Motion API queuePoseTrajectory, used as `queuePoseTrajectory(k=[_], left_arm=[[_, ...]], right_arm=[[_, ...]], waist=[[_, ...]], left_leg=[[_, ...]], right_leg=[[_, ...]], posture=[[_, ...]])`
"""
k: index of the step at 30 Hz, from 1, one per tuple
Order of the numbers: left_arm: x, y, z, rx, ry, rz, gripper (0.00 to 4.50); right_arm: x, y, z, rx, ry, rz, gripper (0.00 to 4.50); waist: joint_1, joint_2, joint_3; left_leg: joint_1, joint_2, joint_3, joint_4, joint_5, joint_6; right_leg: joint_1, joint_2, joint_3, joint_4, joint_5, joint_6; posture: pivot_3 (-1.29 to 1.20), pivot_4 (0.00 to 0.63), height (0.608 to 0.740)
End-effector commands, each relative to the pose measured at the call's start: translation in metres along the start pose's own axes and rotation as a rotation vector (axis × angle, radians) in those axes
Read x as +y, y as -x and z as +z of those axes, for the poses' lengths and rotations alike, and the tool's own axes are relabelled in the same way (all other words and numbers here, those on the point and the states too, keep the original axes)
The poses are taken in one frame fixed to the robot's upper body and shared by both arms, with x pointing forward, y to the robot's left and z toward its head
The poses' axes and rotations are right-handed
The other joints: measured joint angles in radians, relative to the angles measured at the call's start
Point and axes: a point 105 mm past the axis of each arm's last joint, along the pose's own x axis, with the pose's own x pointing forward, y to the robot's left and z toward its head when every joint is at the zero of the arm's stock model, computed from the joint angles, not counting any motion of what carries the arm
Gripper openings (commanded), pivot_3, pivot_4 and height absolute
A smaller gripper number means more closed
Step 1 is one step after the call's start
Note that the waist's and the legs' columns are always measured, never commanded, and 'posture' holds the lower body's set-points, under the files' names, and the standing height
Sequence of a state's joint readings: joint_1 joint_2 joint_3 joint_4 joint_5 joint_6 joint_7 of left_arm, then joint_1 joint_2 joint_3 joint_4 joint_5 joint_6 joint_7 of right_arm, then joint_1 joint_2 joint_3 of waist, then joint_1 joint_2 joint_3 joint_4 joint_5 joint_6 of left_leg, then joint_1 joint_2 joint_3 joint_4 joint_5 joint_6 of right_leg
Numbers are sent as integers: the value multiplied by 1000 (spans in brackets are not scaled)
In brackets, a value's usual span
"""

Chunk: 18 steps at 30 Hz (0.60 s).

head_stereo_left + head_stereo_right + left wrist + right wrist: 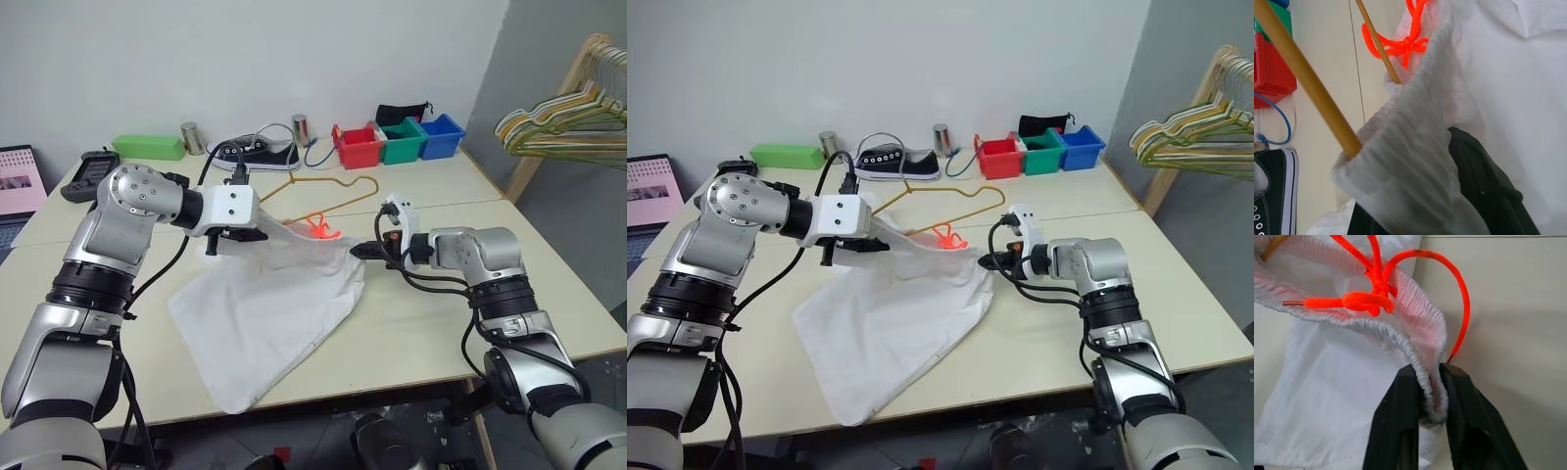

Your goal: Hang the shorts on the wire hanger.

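Note:
The white shorts (265, 313) lie spread on the table, their gathered waistband lifted off it at the far end. My left gripper (235, 237) is shut on the waistband's left end, and the fabric drapes over its black finger (1479, 176). At the waistband's right end, my right gripper (361, 252) is shut on the gathered edge, which is pinched between both fingers (1428, 374). The orange-red drawstring (1369, 301) hangs knotted at the middle of the waistband. Behind the shorts lies the tan wire hanger (333, 201), and its wire (1308, 83) runs into the waistband opening.
Along the back of the table stand a black sneaker (257, 152), two metal cans (192, 137), a green box (149, 147), and red (358, 147), green (402, 142) and blue (443, 135) bins. A wooden rack with bunched hangers (563, 122) stands at the right. A laptop (20, 186) sits far left.

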<state>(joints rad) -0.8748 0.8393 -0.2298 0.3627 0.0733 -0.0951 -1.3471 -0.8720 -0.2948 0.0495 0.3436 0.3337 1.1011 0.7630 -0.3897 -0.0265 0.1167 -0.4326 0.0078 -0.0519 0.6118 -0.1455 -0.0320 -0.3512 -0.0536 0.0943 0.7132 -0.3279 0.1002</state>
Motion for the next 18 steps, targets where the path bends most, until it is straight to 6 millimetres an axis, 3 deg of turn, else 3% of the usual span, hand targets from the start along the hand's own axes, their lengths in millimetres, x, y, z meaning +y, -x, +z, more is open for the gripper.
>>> queuePoseTrajectory(k=[1, 4, 9, 18], left_arm=[[8, 19, 6, -26, -6, 56, 1137], [-3, 24, 12, -82, 61, 4, 1137], [-37, 37, 1, -35, 145, -137, 1137], [-51, 40, -13, 51, 124, -187, 1137]], right_arm=[[6, 10, 12, -13, 176, -9, 55], [-4, 18, 9, 17, 324, -75, 55], [-21, 43, 18, 18, 370, -122, 55], [-26, 62, 31, 33, 472, -151, 55]], waist=[[3, 0, 0], [6, 0, 0], [5, 0, 0], [7, 0, 0]], left_leg=[[0, 0, 0, 0, 0, 0], [0, 0, 0, 0, 0, 0], [-1, 1, 2, -2, 0, 0], [-1, 1, 2, -2, 0, 0]], right_leg=[[0, 0, 0, 0, 0, 0], [0, 0, 0, -1, 0, 0], [-1, 0, 2, -2, 0, 0], [0, 0, 1, -4, -2, 1]], posture=[[-234, 20, 740], [-235, 20, 740], [-237, 18, 740], [-245, 16, 740]])
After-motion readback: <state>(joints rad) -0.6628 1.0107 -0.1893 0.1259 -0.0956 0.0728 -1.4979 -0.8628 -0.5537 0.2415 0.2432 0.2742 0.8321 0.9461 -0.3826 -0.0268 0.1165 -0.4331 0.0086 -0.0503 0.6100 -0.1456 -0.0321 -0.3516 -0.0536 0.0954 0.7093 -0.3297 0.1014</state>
